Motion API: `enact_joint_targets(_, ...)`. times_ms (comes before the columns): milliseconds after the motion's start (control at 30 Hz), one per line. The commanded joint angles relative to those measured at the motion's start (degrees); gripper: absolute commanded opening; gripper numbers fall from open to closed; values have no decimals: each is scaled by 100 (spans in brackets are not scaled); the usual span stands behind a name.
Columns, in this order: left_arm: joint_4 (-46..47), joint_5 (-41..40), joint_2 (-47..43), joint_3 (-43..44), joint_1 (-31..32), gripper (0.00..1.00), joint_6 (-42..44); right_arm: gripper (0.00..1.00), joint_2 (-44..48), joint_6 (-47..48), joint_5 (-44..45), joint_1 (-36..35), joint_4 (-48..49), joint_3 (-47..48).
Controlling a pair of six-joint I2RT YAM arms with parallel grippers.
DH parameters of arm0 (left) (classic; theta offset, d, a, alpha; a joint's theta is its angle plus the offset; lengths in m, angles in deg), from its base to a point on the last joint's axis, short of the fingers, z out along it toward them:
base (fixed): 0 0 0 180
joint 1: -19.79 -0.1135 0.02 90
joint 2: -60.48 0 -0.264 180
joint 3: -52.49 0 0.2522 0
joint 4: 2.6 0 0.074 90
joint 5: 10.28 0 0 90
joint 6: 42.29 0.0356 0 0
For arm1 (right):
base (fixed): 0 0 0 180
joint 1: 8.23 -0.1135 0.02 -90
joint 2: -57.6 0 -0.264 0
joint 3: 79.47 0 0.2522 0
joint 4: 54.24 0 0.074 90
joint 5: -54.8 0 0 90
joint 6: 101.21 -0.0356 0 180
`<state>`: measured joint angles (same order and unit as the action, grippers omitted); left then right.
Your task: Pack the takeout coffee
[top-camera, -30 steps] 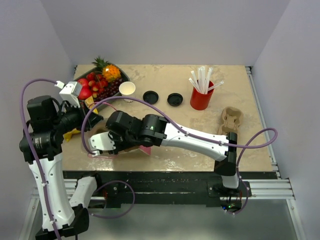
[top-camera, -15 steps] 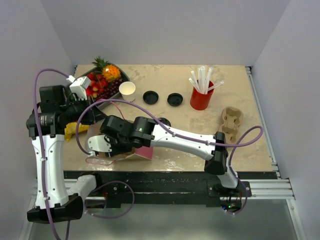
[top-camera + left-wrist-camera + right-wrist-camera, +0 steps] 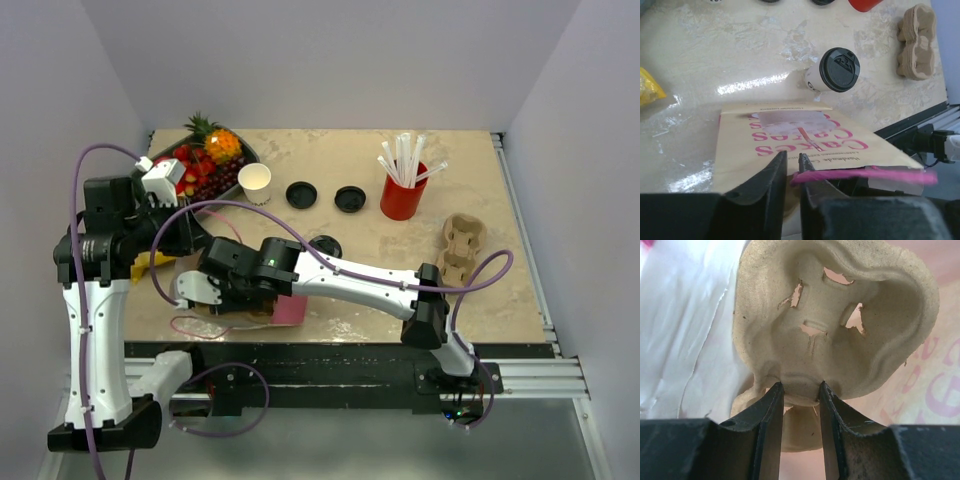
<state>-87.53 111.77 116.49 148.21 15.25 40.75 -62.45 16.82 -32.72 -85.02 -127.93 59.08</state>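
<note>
The takeout coffee, a white paper cup with a black lid (image 3: 322, 245), stands upright on the table just beyond the bag; it also shows in the left wrist view (image 3: 837, 71). A brown paper bag with pink lettering (image 3: 790, 132) stands upright at the near left (image 3: 288, 308). My left gripper (image 3: 791, 156) is shut on the bag's pink-lined mouth edge and shows in the top view (image 3: 198, 245). My right gripper (image 3: 801, 385) is inside the bag (image 3: 207, 290), shut on a moulded pulp cup carrier (image 3: 840, 335).
An open white cup (image 3: 255, 178) and two loose black lids (image 3: 301, 194) (image 3: 349, 198) sit at the back. A red cup of straws (image 3: 403, 192) stands to their right. More pulp carriers (image 3: 462, 240) lie at the right. A fruit bowl (image 3: 205, 160) stands back left.
My left arm has lowered slightly at the bag's mouth. My right arm has pushed further down into the bag with the carrier, uncovering the lidded cup behind it.
</note>
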Motion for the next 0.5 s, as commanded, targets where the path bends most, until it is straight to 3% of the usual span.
enact_joint_targets(0,121,-138,-99,365,76,32,-139,23,307,-298,-11,-20,-257,125)
enact_joint_targets(33,139,-112,-108,383,76,47,-148,23,315,-298,33,-11,-257,124)
enact_joint_targets(133,244,-129,-116,470,76,60,-174,23,324,-281,164,-20,-283,151)
enact_joint_targets(467,710,-260,165,1551,67,72,-104,24,202,-211,428,-11,-441,54)
